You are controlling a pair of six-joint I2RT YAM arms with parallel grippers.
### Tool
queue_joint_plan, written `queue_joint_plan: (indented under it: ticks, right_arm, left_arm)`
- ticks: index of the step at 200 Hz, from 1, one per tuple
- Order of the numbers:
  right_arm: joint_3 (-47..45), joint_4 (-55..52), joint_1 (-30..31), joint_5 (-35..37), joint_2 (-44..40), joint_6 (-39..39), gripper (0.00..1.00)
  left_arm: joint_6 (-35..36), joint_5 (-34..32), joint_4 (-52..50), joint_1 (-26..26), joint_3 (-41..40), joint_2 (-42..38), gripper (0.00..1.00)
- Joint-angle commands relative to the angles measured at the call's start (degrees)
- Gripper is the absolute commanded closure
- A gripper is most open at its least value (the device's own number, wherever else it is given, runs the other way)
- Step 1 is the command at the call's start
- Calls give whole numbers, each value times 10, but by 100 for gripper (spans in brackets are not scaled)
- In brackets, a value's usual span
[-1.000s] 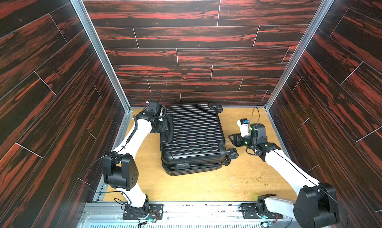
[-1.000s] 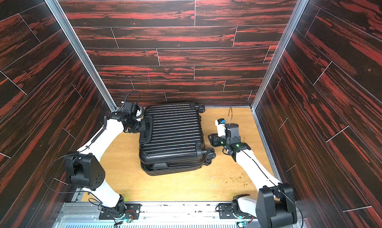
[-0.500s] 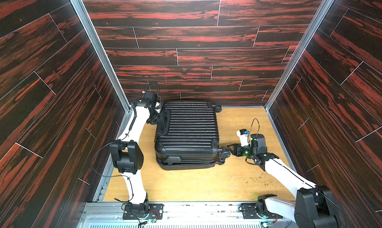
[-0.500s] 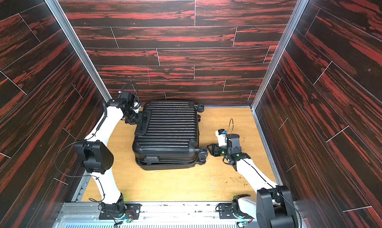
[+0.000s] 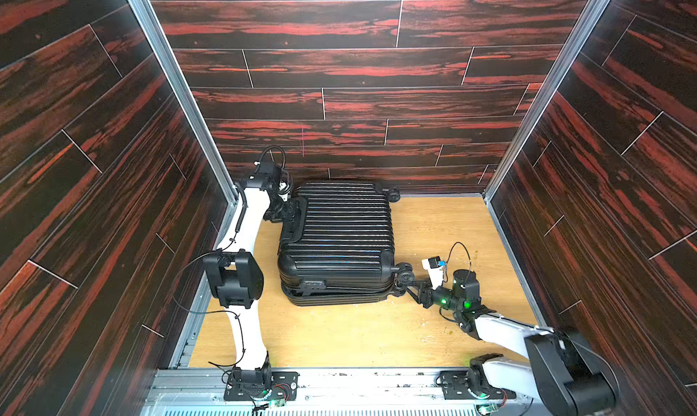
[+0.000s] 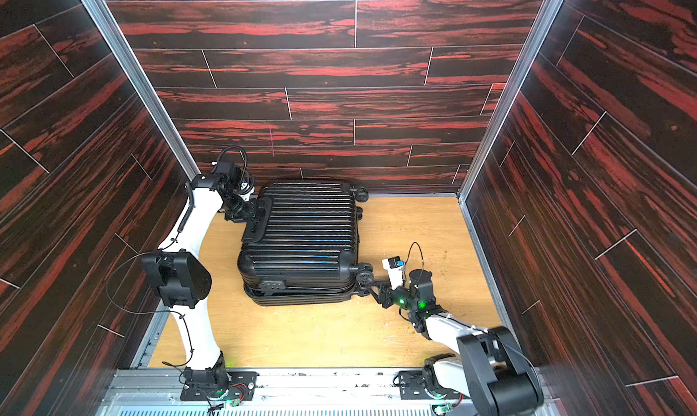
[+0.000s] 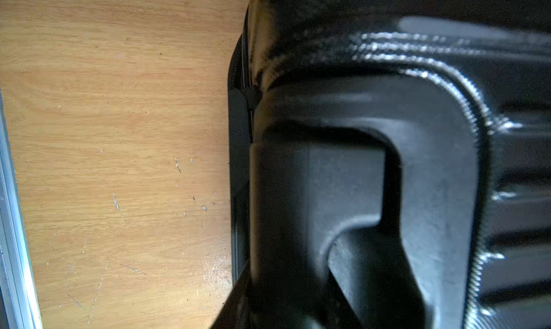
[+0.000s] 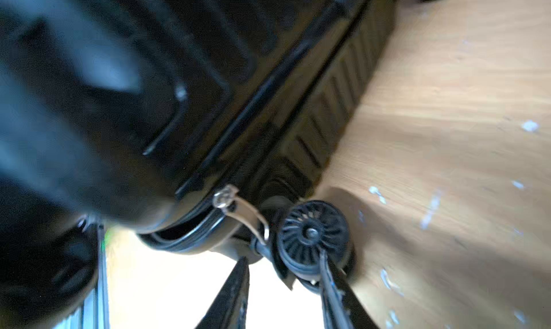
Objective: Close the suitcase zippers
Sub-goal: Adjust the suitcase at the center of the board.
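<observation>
The black ribbed suitcase [image 5: 339,237] [image 6: 301,237] lies flat on the wooden table, its lid down but with the seam gaping at the near right corner. My left gripper [image 5: 292,210] [image 6: 256,212] [image 7: 298,282] is at the case's far left corner, shut on the black handle [image 7: 343,109]. My right gripper [image 5: 409,287] [image 6: 371,287] [image 8: 283,257] sits at the near right wheel [image 8: 313,235], open, one finger on each side of the wheel's bracket. A silver zipper pull [image 8: 235,205] hangs on the zipper track [image 8: 268,83] just ahead of the fingertips.
Dark wood-pattern walls [image 5: 113,169] close in the table on three sides, with metal corner posts. The case's far wheels [image 5: 394,195] nearly touch the back wall. Bare wood [image 5: 339,331] lies in front of and to the right of the case.
The suitcase has swung square and shifted left and back with my left gripper. My right gripper dropped toward the near right wheel and its jaws narrowed.
</observation>
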Motion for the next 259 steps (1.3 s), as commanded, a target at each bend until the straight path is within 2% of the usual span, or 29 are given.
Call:
queue_joint_plan:
  ticks: [1,41,130,189,259]
  right_arm:
    - [-11,124,9,-26,32,-20,60]
    - [0,163,21,-34,75,-27,60]
    - [35,172,30,-27,138,-31,62]
    - [38,190,35,-16,162,-27,79]
    - [50,193,37,-46,181,-40,77]
  left_arm:
    - [-30,9,8,16,27,-16,86]
    - [-29,9,6,15,25,-15,85]
    - [-30,12,6,16,26,-10,86]
    - [-29,10,6,17,28,-10,85]
    - [-28,14,5,17,29,-11,85]
